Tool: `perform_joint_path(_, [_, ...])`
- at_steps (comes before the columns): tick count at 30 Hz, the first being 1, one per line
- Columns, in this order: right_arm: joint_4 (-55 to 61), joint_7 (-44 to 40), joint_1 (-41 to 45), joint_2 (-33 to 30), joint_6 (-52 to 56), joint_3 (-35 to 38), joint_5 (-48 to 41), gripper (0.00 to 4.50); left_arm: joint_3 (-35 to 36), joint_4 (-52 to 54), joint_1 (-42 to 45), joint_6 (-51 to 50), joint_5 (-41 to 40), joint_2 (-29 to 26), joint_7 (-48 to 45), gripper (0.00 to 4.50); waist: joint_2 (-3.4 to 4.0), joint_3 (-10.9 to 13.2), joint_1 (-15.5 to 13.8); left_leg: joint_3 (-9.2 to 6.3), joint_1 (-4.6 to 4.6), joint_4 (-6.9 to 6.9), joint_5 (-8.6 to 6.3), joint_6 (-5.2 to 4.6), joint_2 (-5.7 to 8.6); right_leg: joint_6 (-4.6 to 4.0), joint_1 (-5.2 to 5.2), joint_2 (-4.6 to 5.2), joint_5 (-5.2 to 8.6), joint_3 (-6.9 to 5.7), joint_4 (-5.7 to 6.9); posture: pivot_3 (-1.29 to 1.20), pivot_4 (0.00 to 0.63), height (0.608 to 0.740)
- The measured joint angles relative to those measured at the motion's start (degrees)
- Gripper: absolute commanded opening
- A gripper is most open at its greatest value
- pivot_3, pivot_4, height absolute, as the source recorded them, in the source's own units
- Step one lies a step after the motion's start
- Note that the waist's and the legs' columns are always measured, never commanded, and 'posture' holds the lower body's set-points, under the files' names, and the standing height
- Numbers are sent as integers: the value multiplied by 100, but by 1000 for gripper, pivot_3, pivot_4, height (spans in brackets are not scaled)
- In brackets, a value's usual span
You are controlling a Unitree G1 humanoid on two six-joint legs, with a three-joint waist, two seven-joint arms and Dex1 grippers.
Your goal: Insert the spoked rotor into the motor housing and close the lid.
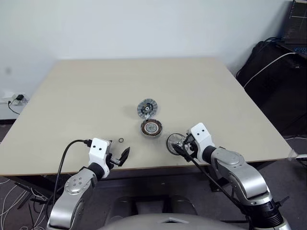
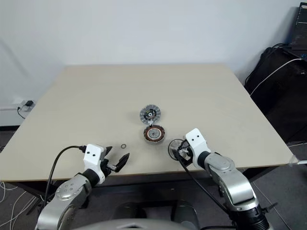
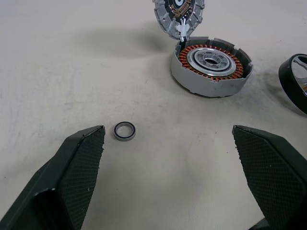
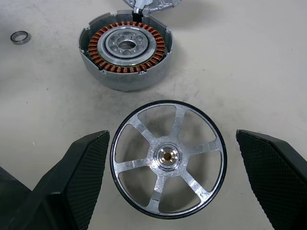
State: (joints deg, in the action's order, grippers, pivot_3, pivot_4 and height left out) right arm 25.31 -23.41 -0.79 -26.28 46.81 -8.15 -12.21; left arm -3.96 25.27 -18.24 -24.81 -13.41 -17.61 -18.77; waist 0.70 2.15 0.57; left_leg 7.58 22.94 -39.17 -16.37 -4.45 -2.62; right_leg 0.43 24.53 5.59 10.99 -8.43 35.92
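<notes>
The spoked rotor (image 4: 167, 158) lies flat on the table (image 1: 86, 96) near its front edge, right between the spread fingers of the right gripper (image 4: 171, 138), which touch nothing. In the eye views the rotor is a small dark-rimmed disc, partly behind that gripper. The right wrist view shows more: six silvery spokes, a dark outer rim and a brass-coloured hub, with the tabletop visible through the gaps.

Just beyond the rotor, apart from it, stands the motor housing (image 4: 125, 48), open side up. It holds a copper-brown coil ring around a silver centre with a hole in the middle, and nothing else.

The lid (image 1: 147, 108) is just behind the housing, meeting its far rim. From above it looks like a flat round disc. The left wrist view shows it tilted up on edge, ribbed inside with a dark centre, and a small white piece where it meets the housing.

A tiny metal ring (image 3: 124, 131) lies alone on the table to the housing's left. It is just ahead of the left gripper (image 3: 168, 139), whose jaws also stand wide and empty.
</notes>
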Motion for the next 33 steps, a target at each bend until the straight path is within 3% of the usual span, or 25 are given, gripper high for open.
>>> perform_joint_path(13, [0, 4, 0, 9, -3, -1, 6, 4500, 5, 0, 19, 1, -9, 22, 11, 4478, 0, 0, 0, 0, 0, 0, 0, 0, 0, 0, 0, -2, 0, 0, 1, 0, 0, 740])
perform_joint_path(20, [0, 58, 1, 111, -32, -2, 12, 4500, 387, -44, 25, 25, -21, 223, 288, 4478, -1, -1, 1, 0, -1, -1, 1, 1, 0, 0, -1, -4, 0, -1, 2, 0, 0, 740])
perform_joint_path(33, [0, 87, 28, 124, -119, -5, 38, 4500, 527, -538, 210, 64, 112, 31, 46, 4478, -2, -1, -2, 0, -1, -1, 1, 1, 2, 0, -1, -6, 0, -1, 2, 0, 0, 740])
